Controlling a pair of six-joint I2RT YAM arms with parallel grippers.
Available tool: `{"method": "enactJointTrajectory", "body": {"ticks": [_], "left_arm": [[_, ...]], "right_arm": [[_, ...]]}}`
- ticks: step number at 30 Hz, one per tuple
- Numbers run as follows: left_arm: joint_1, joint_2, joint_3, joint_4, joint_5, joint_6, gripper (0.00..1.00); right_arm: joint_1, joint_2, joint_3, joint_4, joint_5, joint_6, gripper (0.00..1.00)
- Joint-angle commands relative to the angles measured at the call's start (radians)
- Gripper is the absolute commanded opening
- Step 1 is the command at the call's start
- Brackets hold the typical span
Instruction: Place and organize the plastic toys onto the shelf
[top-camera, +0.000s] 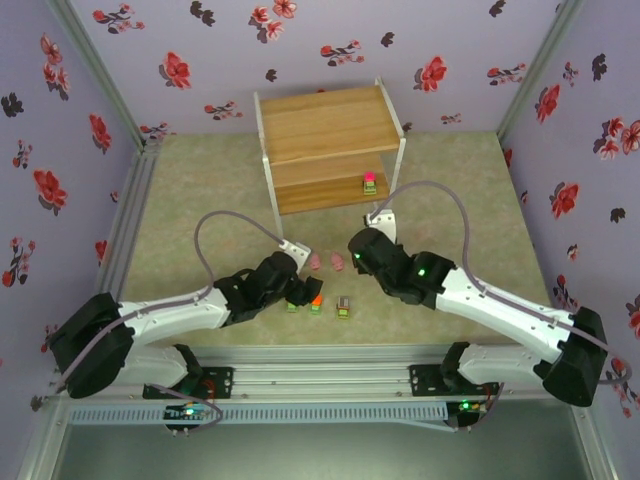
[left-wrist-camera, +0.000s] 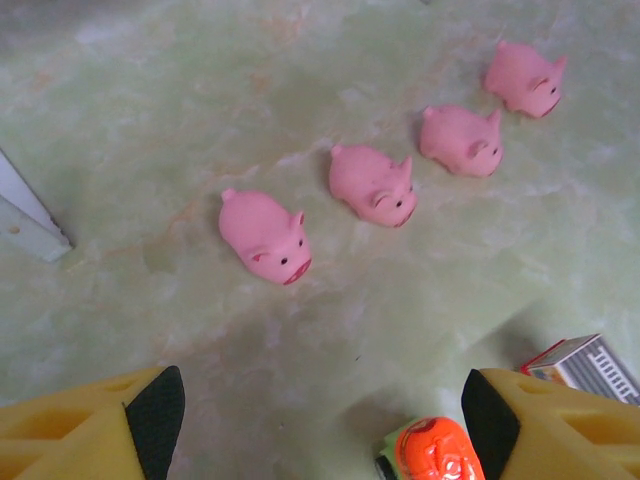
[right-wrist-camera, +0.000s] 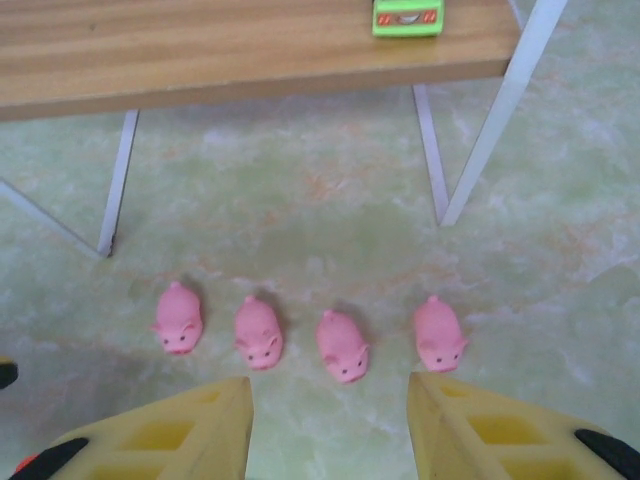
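Pink pigs (right-wrist-camera: 342, 345) look light, rounded, perhaps slippery: pinch across the flanks. Right jaws part-open, empty; left jaws wide over the orange-topped block (left-wrist-camera: 432, 452).

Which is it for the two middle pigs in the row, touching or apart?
Apart. Right wrist view shows bare table between the second pig and third pig from the left.
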Motion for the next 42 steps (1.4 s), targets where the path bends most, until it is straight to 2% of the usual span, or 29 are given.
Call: {"method": "enactJointTrajectory", "body": {"ticks": [1,17,24,42], "left_arm": [[0.003,0.02,0.033,-0.035,-0.039,-0.022,0.77],[0.066,0.054,0.056,-0.109,-0.038,-0.041,0.76],[0.082,0.053,0.056,-0.12,-0.039,-0.047,0.76],[0.093,0.064,0.046,-0.092,0.012,-0.046,0.76]], "right_arm": [[0.058,0.008,-0.011,-0.08,0.063,0.101,0.44],[0.282,0.182,-0.043,-0.045,0.062,0.407,0.43],[0.321,0.219,-0.082,-0.011,0.038,0.496,0.44],[0.416,0.313,-0.109,-0.017,0.085,0.698,0.48]]}}
